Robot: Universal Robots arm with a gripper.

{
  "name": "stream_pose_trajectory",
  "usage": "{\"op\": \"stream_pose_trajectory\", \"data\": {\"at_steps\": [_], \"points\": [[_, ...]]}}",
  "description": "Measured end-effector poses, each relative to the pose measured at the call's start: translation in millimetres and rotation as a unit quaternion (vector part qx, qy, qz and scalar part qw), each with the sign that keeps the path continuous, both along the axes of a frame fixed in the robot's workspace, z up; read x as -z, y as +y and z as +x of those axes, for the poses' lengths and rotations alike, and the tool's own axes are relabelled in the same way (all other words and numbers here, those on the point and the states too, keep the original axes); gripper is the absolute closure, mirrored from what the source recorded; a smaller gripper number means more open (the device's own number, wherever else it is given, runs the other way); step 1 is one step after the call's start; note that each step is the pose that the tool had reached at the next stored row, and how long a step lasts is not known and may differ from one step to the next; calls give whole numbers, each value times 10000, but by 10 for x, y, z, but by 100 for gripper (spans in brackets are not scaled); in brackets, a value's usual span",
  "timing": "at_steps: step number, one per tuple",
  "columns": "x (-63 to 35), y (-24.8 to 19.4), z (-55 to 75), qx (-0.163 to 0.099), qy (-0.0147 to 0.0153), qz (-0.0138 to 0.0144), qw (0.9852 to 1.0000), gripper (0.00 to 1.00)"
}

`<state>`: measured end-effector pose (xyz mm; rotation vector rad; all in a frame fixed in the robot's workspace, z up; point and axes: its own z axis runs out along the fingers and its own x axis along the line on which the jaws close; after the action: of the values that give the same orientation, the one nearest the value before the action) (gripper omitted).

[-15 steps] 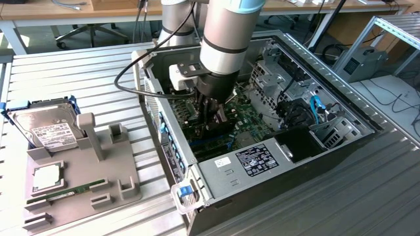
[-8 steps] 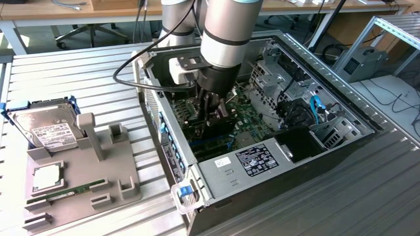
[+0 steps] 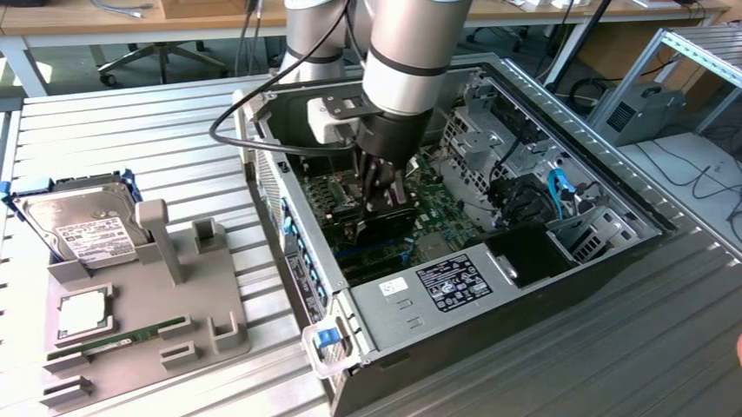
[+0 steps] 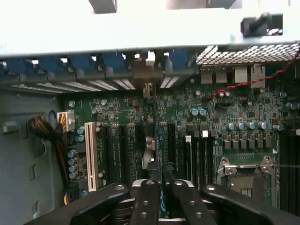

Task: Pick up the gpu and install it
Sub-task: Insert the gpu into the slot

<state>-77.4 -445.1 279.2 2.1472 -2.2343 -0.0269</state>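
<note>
Down inside the open case [image 3: 383,300], the gripper [image 4: 158,176] is closed on the gpu's [image 4: 155,136] top edge. The card stands on edge over the motherboard [image 4: 220,117] slots, bracket toward the rear wall.

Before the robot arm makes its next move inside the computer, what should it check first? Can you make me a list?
1. Gripper shut on the thin black gpu card, seen edge-on: ok.
2. Silvery end bracket of the gpu card sits at the rear wall of the open computer case: ok.
3. Gpu card runs straight along the long slots of the green motherboard: looks ok.
4. Gpu card pushed fully down into its slot: cannot tell.
5. Yellow and black cable bundle lies apart from the gripper: ok.
</note>
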Motion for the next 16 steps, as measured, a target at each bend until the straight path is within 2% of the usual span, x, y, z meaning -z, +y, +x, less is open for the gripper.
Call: {"op": "stream_pose_trajectory", "data": {"at_steps": [2,3,4,8,16], "points": [[0,1,77,-5,37,0,10000,89],[1,2,158,-10,80,0,10000,89],[1,2,203,-13,104,0,9999,89],[1,5,329,-27,164,1,9999,89],[1,9,353,-33,172,0,9998,89]]}}
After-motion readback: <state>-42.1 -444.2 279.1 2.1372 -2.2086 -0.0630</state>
